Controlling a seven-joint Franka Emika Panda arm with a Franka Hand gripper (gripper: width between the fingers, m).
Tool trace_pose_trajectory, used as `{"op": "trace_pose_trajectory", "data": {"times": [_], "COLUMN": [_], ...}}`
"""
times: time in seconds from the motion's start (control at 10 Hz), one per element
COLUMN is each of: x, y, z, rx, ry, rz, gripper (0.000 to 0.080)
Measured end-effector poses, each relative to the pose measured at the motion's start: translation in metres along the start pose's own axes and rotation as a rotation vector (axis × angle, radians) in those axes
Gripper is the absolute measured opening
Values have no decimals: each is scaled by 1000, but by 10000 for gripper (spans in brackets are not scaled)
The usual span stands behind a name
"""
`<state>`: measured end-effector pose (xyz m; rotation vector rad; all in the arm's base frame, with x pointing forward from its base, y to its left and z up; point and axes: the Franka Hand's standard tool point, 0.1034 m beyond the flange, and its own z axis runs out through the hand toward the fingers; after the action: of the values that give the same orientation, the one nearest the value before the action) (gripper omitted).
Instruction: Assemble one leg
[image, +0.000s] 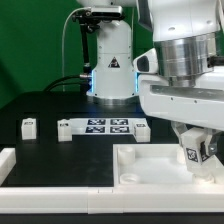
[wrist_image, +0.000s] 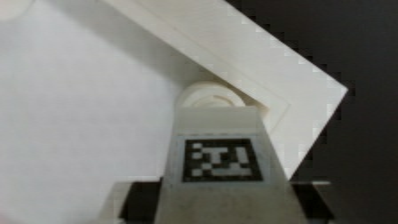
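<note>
My gripper (image: 193, 153) is shut on a leg (image: 194, 151), a small white block with a black-and-white tag, and holds it upright over the right part of the large white panel (image: 148, 166). In the wrist view the leg (wrist_image: 222, 150) sits between my two dark fingers (wrist_image: 139, 200), and its far end meets a round socket (wrist_image: 215, 97) at a corner of the panel (wrist_image: 89, 100). I cannot tell whether the leg's end is inside the socket.
Three more small white legs stand on the black table: one at the exterior view's left (image: 29, 126), one beside it (image: 64, 129), one further right (image: 140, 130). The marker board (image: 108, 126) lies between them. A white raised rim (image: 12, 165) runs along the front left.
</note>
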<state>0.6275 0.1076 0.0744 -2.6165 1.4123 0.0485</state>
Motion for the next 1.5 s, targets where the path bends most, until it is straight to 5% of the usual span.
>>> {"op": "trace_pose_trajectory", "data": {"times": [0.3,0.6,0.7,0.8,1.5], "x": [-3,-4,-6,-7,-5], "y": [-1,-1,-1,-2,2], "z": [0,1,1,1,3], "rx": [-4,-3,-4,-4,-2], "ry": [-14,-18,-16,-16,-19], "rz": [280,153,55,-83,-870], "gripper": [291,361,558,627,649]}}
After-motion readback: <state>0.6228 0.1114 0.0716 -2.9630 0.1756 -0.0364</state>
